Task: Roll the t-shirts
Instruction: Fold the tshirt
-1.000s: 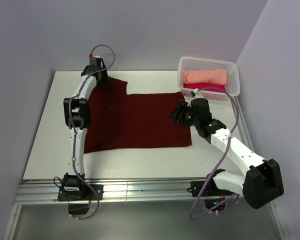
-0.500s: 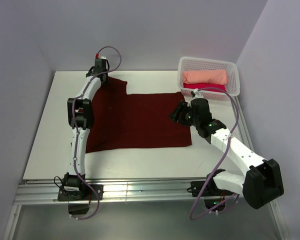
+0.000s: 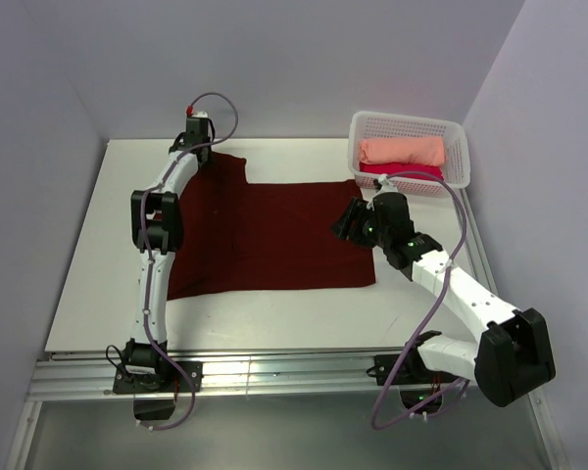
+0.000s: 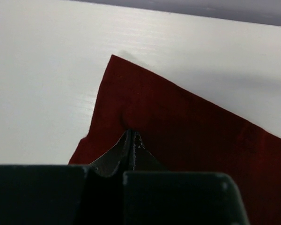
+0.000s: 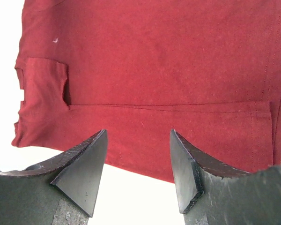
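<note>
state: maroon t-shirt (image 3: 265, 235) lies flat mid-table, one sleeve corner reaching the upper left of the top view. the left gripper (image 4: 131, 137) is clenched on that corner, with only a thin pucker of cloth between the tips. the right gripper (image 5: 138, 140) hangs with jaws spread above the shirt's right edge, gripping nothing. the peach t-shirt (image 3: 402, 150) and crimson-pink t-shirt (image 3: 397, 173) sit in the basket (image 3: 457, 147), upper right. risks: the shallow pinch could slip once the left arm pulls; a one-sided pull could drag or skew the shirt, so the roll goes crooked; the right jaws may catch only one layer at the hem.
</note>
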{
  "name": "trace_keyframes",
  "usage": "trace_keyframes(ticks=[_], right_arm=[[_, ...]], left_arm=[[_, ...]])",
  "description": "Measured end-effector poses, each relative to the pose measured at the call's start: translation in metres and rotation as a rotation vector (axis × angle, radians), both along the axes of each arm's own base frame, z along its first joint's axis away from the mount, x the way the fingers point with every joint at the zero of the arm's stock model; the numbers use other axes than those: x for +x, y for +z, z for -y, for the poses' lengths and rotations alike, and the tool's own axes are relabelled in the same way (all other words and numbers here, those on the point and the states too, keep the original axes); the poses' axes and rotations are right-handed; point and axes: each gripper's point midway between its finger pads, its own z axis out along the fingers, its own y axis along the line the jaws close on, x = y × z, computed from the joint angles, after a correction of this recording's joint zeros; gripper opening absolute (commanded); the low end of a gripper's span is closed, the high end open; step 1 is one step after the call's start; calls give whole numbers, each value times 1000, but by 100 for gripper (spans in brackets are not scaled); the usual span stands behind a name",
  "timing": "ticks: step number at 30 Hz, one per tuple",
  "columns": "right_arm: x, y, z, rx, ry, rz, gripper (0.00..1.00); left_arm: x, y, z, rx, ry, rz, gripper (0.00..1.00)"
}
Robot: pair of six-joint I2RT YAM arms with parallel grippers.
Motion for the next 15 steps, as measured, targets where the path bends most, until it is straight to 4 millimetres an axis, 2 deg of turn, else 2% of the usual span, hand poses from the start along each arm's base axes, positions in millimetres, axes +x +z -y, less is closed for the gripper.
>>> trace_keyframes(ticks=[9, 12, 15], right_arm=[[7, -19, 0, -40, -18, -52, 62], [19, -24, 0, -67, -47, -81, 62], [42, -22, -1, -100, -89, -88, 62]], left_arm=[[-33, 0, -16, -49, 79, -44, 0], [-39, -1, -19, -66, 100, -52, 0], [-42, 0, -20, -78, 112, -48, 0]])
